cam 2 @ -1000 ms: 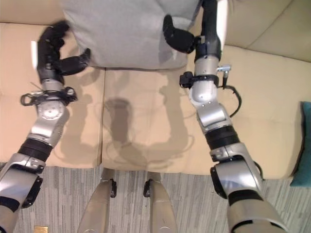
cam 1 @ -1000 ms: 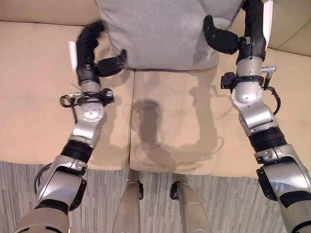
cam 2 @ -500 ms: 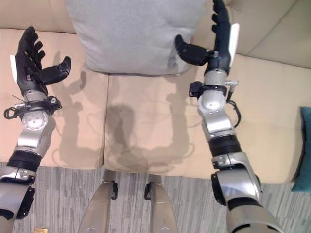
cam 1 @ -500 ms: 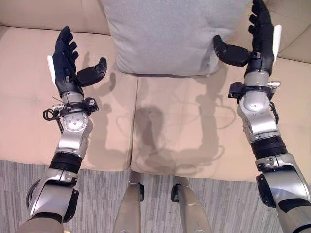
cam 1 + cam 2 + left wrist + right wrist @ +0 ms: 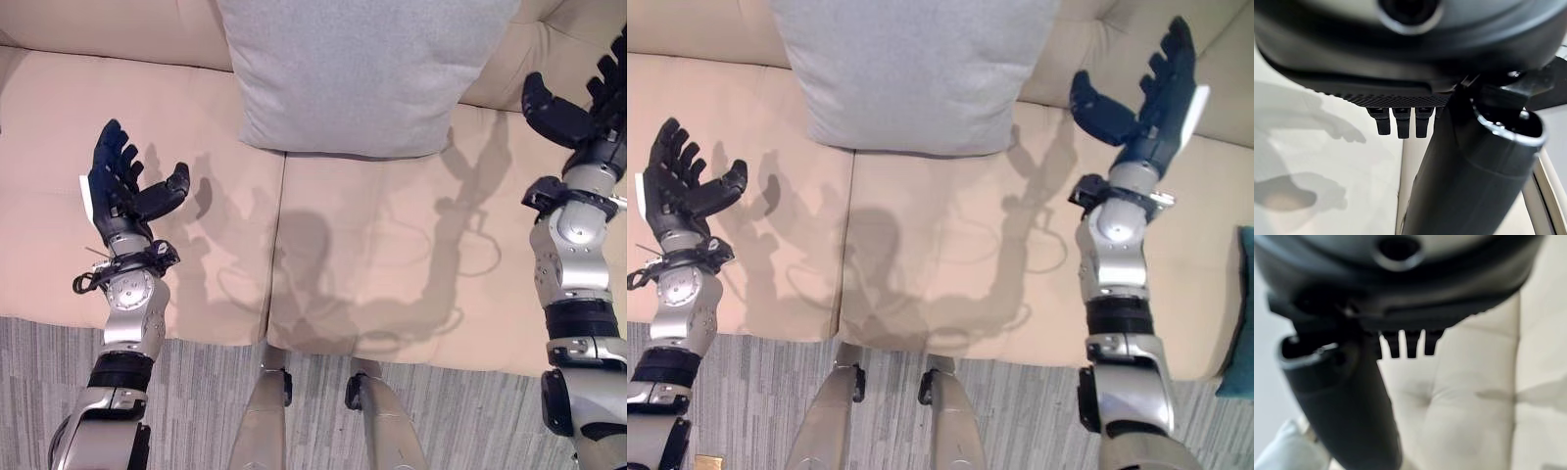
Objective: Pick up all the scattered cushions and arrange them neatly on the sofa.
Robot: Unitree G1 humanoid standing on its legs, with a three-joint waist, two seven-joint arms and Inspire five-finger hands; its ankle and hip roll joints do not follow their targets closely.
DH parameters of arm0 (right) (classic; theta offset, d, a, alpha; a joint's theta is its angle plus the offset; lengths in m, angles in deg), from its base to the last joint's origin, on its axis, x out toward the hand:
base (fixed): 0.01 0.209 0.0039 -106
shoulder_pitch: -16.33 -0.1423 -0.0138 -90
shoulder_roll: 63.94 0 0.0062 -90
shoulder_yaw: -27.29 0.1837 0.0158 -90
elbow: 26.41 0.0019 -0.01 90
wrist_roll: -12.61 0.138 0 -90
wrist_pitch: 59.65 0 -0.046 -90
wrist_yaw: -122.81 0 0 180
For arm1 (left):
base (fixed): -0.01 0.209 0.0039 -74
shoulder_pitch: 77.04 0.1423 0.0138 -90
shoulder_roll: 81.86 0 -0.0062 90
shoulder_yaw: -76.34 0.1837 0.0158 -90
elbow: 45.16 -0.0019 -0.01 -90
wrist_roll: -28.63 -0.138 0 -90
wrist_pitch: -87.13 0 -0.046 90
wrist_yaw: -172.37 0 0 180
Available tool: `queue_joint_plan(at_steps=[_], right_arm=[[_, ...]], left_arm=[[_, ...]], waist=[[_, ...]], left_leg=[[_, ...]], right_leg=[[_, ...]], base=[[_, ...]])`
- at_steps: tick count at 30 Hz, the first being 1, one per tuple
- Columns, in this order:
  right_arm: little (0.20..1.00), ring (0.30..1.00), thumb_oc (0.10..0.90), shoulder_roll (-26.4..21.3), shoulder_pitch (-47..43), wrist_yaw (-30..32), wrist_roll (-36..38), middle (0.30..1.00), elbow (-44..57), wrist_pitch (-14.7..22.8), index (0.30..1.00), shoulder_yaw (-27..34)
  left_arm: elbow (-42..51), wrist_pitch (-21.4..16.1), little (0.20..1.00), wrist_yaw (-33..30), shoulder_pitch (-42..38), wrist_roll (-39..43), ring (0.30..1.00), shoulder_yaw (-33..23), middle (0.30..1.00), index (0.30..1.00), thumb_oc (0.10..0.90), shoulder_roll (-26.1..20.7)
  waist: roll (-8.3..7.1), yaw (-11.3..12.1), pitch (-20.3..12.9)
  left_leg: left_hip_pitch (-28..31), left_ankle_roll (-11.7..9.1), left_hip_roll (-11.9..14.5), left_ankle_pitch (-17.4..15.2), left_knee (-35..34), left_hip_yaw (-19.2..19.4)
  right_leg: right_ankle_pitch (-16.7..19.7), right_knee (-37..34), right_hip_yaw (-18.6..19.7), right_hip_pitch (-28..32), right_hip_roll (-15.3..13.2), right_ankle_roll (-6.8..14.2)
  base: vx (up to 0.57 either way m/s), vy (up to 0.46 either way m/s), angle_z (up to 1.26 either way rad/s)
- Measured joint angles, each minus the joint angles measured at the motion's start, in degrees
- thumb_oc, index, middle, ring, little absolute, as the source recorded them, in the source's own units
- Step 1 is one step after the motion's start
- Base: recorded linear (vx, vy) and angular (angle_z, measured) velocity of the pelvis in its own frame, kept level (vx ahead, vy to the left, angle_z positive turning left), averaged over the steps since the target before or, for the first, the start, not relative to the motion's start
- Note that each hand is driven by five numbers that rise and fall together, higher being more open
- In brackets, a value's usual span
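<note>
A grey cushion [image 5: 362,73] leans upright against the back of the beige sofa [image 5: 392,255], over the seam between two seat cushions. My left hand [image 5: 118,186] hovers open over the left seat, well to the left of the cushion and apart from it. On the other side my right hand [image 5: 1151,98] is open too, raised over the right seat with nothing in it. The wrist views look along straight fingers [image 5: 1398,122] toward bare sofa.
A teal cushion edge [image 5: 1244,313] shows at the far right on the sofa seat. Grey striped carpet [image 5: 470,421] runs along the sofa's front edge. A small tan object [image 5: 707,461] lies on the carpet at the lower left.
Both hands drew outward and back from the grey cushion, fingers still open. The cushion stays leaning on the sofa back. The camera has shifted a little.
</note>
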Motion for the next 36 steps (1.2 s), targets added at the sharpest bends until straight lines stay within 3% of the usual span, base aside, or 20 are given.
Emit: queue_joint_plan(at_steps=[6, 7, 12, 15, 19, 22, 27, 32, 36], right_arm=[[0.900, 0.900, 0.800, 0.59, 5.71, -2.03, 0.60, 0.900, 0.27, -0.02, 0.900, -0.02], [0.900, 0.900, 0.800, 1.96, 8.65, -2.11, 0.23, 0.900, 1.13, -0.03, 0.900, -0.02], [0.900, 0.900, 0.800, 8.67, 21.51, -6.32, -6.10, 0.900, 1.33, -1.22, 0.900, -1.92], [0.900, 0.900, 0.800, 8.93, 26.32, -8.22, -9.14, 0.900, 0.82, -2.52, 0.900, -3.60], [0.900, 0.900, 0.800, 7.42, 31.32, -9.89, -18.49, 0.900, -0.04, -3.29, 0.900, -5.10], [0.900, 0.900, 0.800, 7.88, 38.11, -11.99, -23.64, 0.900, -3.07, -4.26, 0.900, -7.84], [0.900, 0.900, 0.800, 9.08, 43.31, -13.68, -28.23, 0.900, -11.17, -5.58, 0.900, -10.15], [0.900, 0.900, 0.800, 11.70, 46.30, -14.78, -30.49, 0.900, -19.81, -5.58, 0.900, -12.86], [0.900, 0.900, 0.800, 12.64, 48.82, -16.15, -30.45, 0.900, -22.00, -6.05, 0.900, -13.83]], left_arm=[[0.42, -0.16, 0.900, 0.52, 4.21, 0.09, 0.900, -1.97, 0.900, 0.900, 0.800, 2.33], [0.53, -0.16, 0.900, 1.37, 6.66, 0.09, 0.900, -2.47, 0.900, 0.900, 0.800, 4.68], [-0.73, 0.32, 0.900, 6.74, 18.39, -1.17, 0.900, -1.61, 0.900, 0.900, 0.800, 8.49], [-2.47, 1.67, 0.900, 8.68, 22.19, -2.27, 0.900, -1.64, 0.900, 0.900, 0.800, 8.68], [-5.56, 2.82, 0.900, 11.47, 26.78, -3.60, 0.900, -2.27, 0.900, 0.900, 0.800, 9.79], [-9.39, 4.43, 0.900, 12.65, 32.92, -4.89, 0.900, -2.14, 0.900, 0.900, 0.800, 11.88], [-19.14, 6.05, 0.900, 13.71, 34.65, -9.49, 0.900, -1.71, 0.900, 0.900, 0.800, 13.60], [-26.13, 7.54, 0.900, 14.04, 35.68, -13.05, 0.900, -1.15, 0.900, 0.900, 0.800, 14.71], [-29.99, 8.19, 0.900, 14.14, 36.25, -16.14, 0.900, 1.62, 0.900, 0.900, 0.800, 14.76]], waist=[[0.00, 0.45, 0.00], [0.00, 0.43, 0.00], [0.00, 0.35, 0.00], [0.03, 0.18, -0.17], [0.01, -0.64, -1.07], [-0.43, -1.21, -7.31], [-0.33, -1.48, -10.40], [-0.32, -2.09, -14.23], [0.10, -2.83, -15.23]], left_leg=[[0.81, -0.20, 0.04, -0.27, -0.01, 0.00], [1.84, -0.20, 0.02, -0.60, -0.01, 0.01], [9.46, -0.31, 0.11, -2.56, -0.01, 0.12], [14.04, -0.48, 0.24, -3.30, -0.02, 0.30], [19.14, -0.38, 0.41, -4.75, -0.03, 0.37], [22.52, -0.21, 0.47, -6.27, -0.06, 0.57], [29.42, 0.21, 0.66, -7.68, -0.10, 1.33], [32.31, 0.64, 1.30, -8.86, -0.37, 1.50], [33.48, 0.67, 1.72, -8.88, -0.41, 1.25]], right_leg=[[-0.16, -0.01, 0.03, 0.81, 0.01, 0.17], [-0.38, -0.01, 0.01, 1.81, -0.02, 0.17], [-2.38, -0.02, -0.08, 9.37, 0.02, -0.43], [-3.31, -0.06, -0.14, 13.96, 0.09, 0.42], [-4.53, -0.07, -0.27, 19.03, 0.15, 0.19], [-6.11, -0.16, -0.30, 22.33, 0.21, 0.09], [-7.61, -0.54, 0.07, 28.95, 0.28, 0.27], [-7.86, -0.49, 0.11, 31.77, 0.91, -0.14], [-8.18, -0.52, 0.01, 33.49, 1.45, -0.83]], base=[[0.00, 0.000, 0.00], [0.05, -0.031, 0.01], [0.08, -0.026, 0.00], [0.05, -0.011, -0.01], [0.06, -0.034, 0.01], [0.05, -0.025, -0.02], [0.04, -0.056, -0.06], [0.01, -0.068, -0.04], [-0.03, -0.069, 0.01]])
